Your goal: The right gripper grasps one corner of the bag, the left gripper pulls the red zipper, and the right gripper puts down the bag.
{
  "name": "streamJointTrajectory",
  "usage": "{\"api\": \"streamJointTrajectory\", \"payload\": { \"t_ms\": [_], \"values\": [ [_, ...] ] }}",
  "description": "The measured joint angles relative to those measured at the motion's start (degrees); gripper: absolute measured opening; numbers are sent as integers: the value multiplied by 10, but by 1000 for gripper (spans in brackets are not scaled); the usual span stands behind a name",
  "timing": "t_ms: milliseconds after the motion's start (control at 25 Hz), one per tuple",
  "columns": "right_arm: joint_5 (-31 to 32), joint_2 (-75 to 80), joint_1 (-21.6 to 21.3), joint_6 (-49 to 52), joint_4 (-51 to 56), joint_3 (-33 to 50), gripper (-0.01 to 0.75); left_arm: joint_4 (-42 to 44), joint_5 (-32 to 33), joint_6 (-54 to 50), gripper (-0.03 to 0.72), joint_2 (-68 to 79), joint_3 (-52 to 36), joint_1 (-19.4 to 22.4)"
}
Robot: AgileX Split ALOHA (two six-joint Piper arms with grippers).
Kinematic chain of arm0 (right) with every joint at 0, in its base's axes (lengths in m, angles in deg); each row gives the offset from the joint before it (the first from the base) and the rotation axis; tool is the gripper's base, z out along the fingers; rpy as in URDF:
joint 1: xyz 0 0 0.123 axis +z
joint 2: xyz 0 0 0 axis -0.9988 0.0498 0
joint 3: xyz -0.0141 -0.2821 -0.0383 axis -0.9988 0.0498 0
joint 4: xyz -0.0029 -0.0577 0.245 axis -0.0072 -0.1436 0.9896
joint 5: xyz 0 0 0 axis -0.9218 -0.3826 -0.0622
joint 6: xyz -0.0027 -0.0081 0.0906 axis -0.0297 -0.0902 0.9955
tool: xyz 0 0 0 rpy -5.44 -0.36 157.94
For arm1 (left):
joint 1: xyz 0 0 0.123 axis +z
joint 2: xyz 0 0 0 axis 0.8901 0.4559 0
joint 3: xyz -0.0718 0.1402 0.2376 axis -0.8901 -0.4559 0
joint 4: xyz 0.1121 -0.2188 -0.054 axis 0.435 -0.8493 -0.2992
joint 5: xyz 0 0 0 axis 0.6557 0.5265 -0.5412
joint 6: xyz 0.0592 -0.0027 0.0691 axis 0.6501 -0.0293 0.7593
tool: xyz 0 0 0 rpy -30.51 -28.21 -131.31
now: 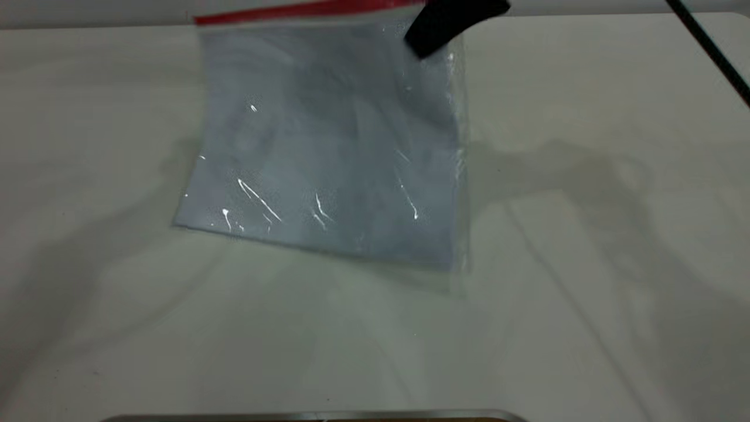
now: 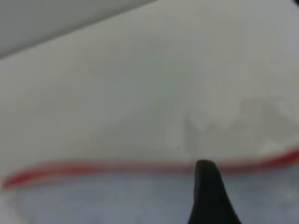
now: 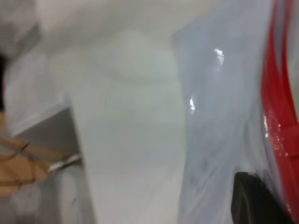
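Observation:
The clear bag [image 1: 328,146] with white paper inside hangs upright, its lower edge resting on the white table [image 1: 586,293]. The red zipper [image 1: 304,10] runs along its top edge; I see no slider tab. My right gripper [image 1: 451,23] is shut on the bag's upper right corner, just under the red strip. In the right wrist view its black jaw [image 3: 254,200] shows through the plastic beside the red zipper [image 3: 278,107]. The left gripper [image 2: 208,196] shows only a black tip, close to the bag [image 2: 117,200] and just below the red zipper [image 2: 117,166]. It is out of the exterior view.
A black cable [image 1: 709,47] crosses the top right corner. A metal edge [image 1: 316,416] lies along the near side of the table. The right wrist view shows the table's edge and brown floor with wires [image 3: 23,163] beyond it.

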Motion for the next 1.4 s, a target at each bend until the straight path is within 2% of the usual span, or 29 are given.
{"api": "streamJointTrajectory", "payload": {
  "t_ms": [200, 360, 440, 680, 960, 1400],
  "values": [
    [-32, 0, 14, 0, -40, 0, 37, -11, 122, 62, 517, 99, 78, -2],
    [-107, 0, 12, -5, -49, 0, 37, -11, 176, 92, 517, 158, 114, -3],
    [-112, 1, 12, -20, -38, 0, 37, -11, 193, 110, 517, 181, 130, -3],
    [-82, 35, 19, -49, -18, -1, 37, -11, 228, 128, 517, 243, 176, -6],
    [-82, 39, 25, -68, 8, -1, 37, -2, 267, 128, 517, 296, 222, -39],
    [-72, 39, 25, -70, 12, -1, 37, -2, 274, 128, 498, 335, 237, -51]
  ]
}}
